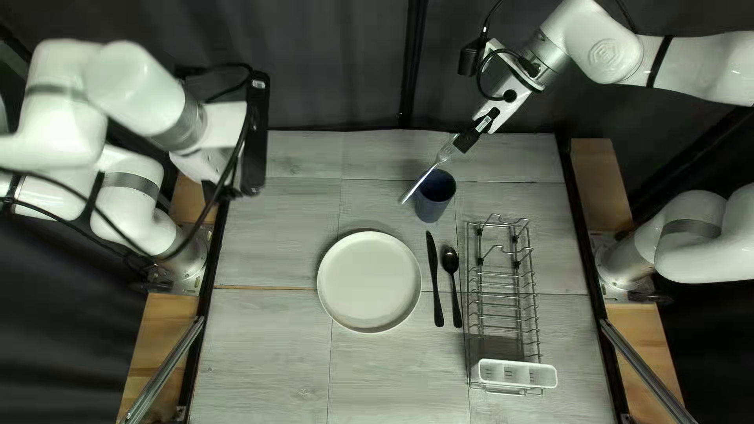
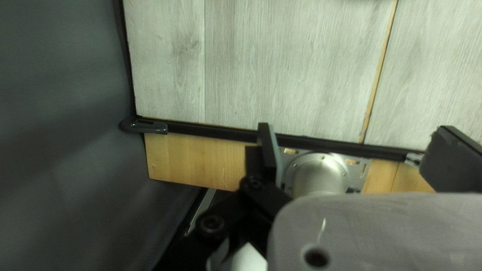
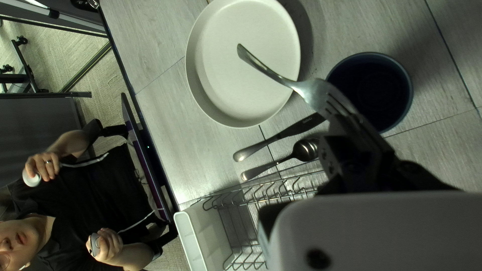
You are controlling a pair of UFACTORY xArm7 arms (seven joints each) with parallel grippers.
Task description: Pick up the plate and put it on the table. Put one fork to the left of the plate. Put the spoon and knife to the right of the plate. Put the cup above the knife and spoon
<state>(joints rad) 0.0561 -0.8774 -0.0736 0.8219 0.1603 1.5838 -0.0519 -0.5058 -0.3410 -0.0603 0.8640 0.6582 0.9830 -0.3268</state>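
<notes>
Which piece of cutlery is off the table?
The fork, held up by its tines in my right gripper; the knife and spoon both lie on the table.

we come in white and black

our left arm point(image 1: 133, 86) and right arm point(image 1: 699, 71) are glossy white, with rounded joints and grey rings. black cables point(image 1: 236, 153) loop along the left one; a black band point(image 1: 660, 61) and a round emblem point(image 1: 605, 53) mark the right. our left gripper point(image 1: 255, 133) has black links point(image 2: 263, 200) with round screws point(image 2: 212, 222). our bases point(image 1: 624, 263) are silvery.

So the left gripper point(image 1: 254, 145) has its fingers wide apart, silver arm base point(image 2: 319, 178) showing between them, pale tabletop point(image 2: 281, 65) ahead.
</notes>
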